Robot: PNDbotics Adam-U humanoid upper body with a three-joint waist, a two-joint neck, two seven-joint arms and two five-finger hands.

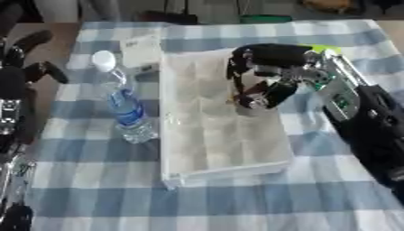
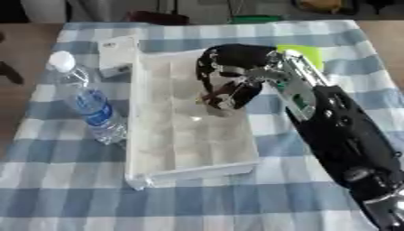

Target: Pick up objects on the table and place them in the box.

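Blue-labelled water bottle is standing left of centre on the checked tablecloth, just beside the white box. The right hand is hanging over the box's middle right, fingers curling around something small and dark.

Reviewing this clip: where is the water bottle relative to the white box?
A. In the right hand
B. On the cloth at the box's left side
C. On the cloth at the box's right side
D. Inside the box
B: the water bottle stands on the checked cloth just left of the white box, while the right hand is over the box.
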